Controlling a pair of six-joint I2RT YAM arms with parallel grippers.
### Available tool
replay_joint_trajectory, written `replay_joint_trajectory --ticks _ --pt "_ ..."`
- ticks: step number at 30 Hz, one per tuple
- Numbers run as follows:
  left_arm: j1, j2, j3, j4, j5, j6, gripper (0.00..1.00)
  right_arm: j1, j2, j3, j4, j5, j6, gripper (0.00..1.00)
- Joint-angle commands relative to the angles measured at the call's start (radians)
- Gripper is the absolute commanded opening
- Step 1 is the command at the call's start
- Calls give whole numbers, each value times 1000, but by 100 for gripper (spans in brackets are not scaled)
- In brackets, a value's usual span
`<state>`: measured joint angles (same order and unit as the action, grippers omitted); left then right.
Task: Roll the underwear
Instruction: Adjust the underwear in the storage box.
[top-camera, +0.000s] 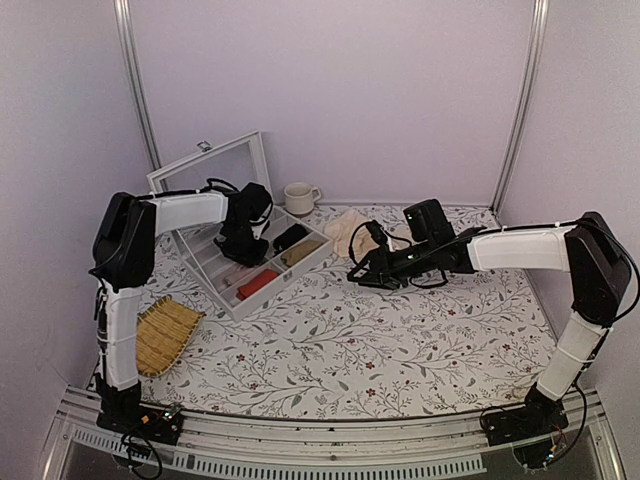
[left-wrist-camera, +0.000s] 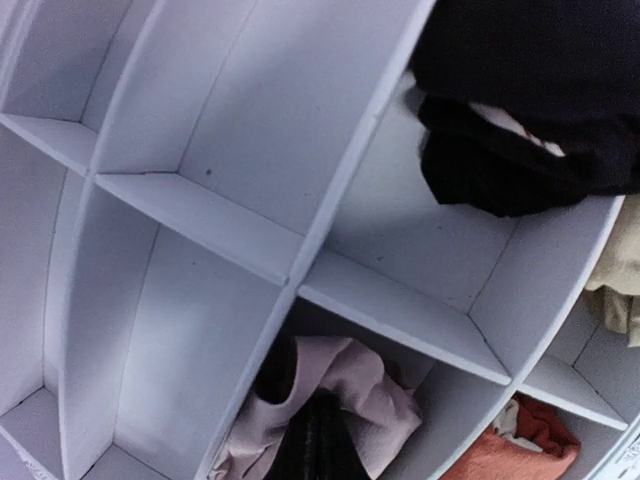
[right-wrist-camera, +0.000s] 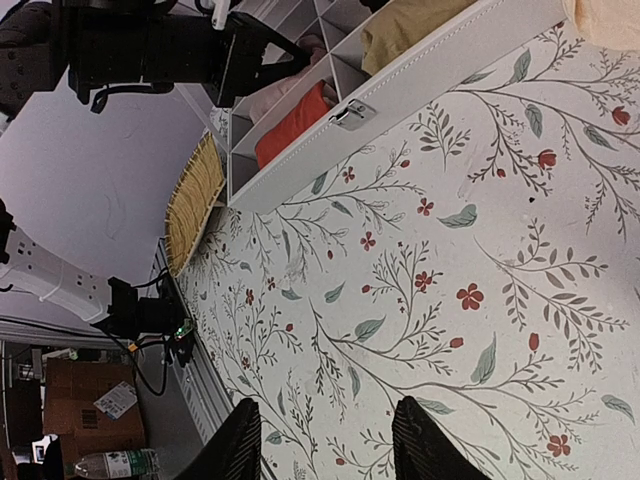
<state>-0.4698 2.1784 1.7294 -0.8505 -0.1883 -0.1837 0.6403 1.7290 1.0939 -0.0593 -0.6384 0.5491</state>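
The underwear (left-wrist-camera: 400, 395) is a crumpled dusty-pink bundle lying inside one compartment of the white divided box (left-wrist-camera: 395, 308). My left gripper (left-wrist-camera: 318, 440) is lowered into that compartment and is shut on the underwear's fabric. In the top view the left gripper (top-camera: 243, 245) stands over the box (top-camera: 232, 300), partly hiding the underwear. My right gripper (top-camera: 362, 272) hovers low over the floral tablecloth just right of the box. In its wrist view the right gripper (right-wrist-camera: 325, 440) is open with only tablecloth between its fingers.
Other compartments hold a black garment (left-wrist-camera: 530, 110), a red bundle (top-camera: 257, 283) and an olive cloth (top-camera: 300, 252). The box's lid (top-camera: 205, 165) stands open behind. A pale beige cloth (top-camera: 348, 232), a mug (top-camera: 298, 197) and a woven tray (top-camera: 165, 335) lie on the table.
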Motion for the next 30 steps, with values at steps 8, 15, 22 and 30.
replay_joint_trajectory --ticks 8,15,22,30 --pt "-13 69 -33 27 -20 23 0 4 50 8 18 -6 17 44" --pt "-3 9 -22 3 -48 5 3 9 34 -5 20 7 22 44" --pt "-8 -124 24 -41 -63 -31 14 9 23 2 3 23 18 44" --pt "-10 -310 13 -17 -45 -92 26 8 -3 29 -61 73 -6 44"
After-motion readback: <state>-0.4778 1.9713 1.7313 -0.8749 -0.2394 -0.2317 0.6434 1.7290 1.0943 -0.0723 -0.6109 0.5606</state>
